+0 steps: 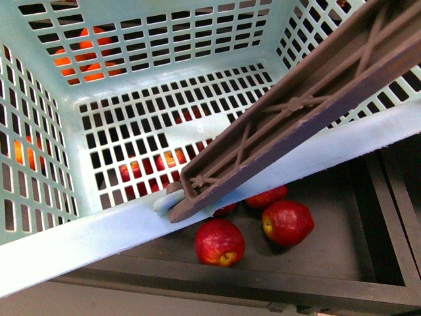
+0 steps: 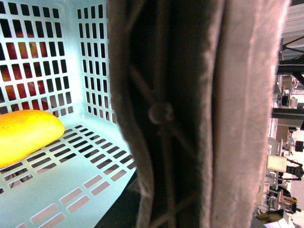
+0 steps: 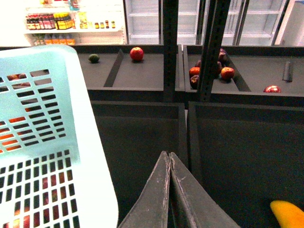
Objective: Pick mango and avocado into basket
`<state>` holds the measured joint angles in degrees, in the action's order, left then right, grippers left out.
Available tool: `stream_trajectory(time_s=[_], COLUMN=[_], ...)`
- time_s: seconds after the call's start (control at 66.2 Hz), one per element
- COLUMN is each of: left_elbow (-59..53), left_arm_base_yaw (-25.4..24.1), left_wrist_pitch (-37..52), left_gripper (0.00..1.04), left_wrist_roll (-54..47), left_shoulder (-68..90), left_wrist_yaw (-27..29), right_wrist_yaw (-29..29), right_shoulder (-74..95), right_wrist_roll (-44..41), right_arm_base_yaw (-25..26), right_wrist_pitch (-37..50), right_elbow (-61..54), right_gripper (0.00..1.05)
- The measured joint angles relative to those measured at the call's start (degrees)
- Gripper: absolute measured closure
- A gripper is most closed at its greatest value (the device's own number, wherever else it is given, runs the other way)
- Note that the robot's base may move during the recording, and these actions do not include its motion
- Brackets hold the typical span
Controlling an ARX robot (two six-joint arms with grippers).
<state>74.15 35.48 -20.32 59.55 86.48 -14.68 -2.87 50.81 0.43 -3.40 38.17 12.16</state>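
The pale aqua basket (image 1: 99,230) fills the front view, and its brown handle (image 1: 296,105) slants across it. In the left wrist view the yellow-orange mango (image 2: 26,135) lies on the basket's slotted floor (image 2: 80,180), partly cut off by the picture's edge. The handle (image 2: 190,114) blocks the middle of that view, and no left gripper shows. In the right wrist view my right gripper (image 3: 168,154) is shut on nothing, over a dark bin beside the basket's wall (image 3: 71,118). A small dark green avocado (image 3: 94,58) sits in a far bin.
Red apples (image 1: 286,222) lie in the dark bin under the basket's near rim. More apples (image 3: 137,53) lie in the far bins, with a dark upright post (image 3: 209,57) between the bins. The end of a yellow fruit (image 3: 289,213) shows near my right gripper.
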Motion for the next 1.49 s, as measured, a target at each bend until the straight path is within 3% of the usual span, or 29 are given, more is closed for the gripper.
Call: stream_trajectory(time_s=[0.106,0.287,0.453,0.619,0.755,1.494], left_elbow=[0.0,0.0,0.0,0.0,0.0,0.1], left_arm_base_yaw=[0.0,0.0,0.0,0.0,0.0,0.0], left_wrist_pitch=[0.0,0.0,0.0,0.0,0.0,0.0], left_gripper=[0.90,0.90,0.90,0.90,0.90,0.90], left_wrist_roll=[0.0,0.1,0.1,0.1,0.1,0.2], left_shoulder=[0.0,0.0,0.0,0.0,0.0,0.0], left_wrist_yaw=[-0.1,-0.1,-0.1,-0.1,-0.2,0.0], right_wrist_yaw=[2.4,2.8,2.8,2.8,2.8,2.8], right_shoulder=[-3.0,-10.3,-11.8,-11.9,-11.9,-12.1], right_wrist_roll=[-0.1,-0.1,-0.2,-0.2,-0.2,-0.2], right_arm_base_yaw=[2.9,3.2,3.2,3.2,3.2,3.4], right_wrist_pitch=[-0.6,-3.9,-4.5,-4.5,-4.5,-4.5], right_elbow=[-2.4,-6.5,-7.2,-7.2,-7.2,-7.3], right_gripper=[1.03,1.03,0.64,0.38,0.07,0.09])
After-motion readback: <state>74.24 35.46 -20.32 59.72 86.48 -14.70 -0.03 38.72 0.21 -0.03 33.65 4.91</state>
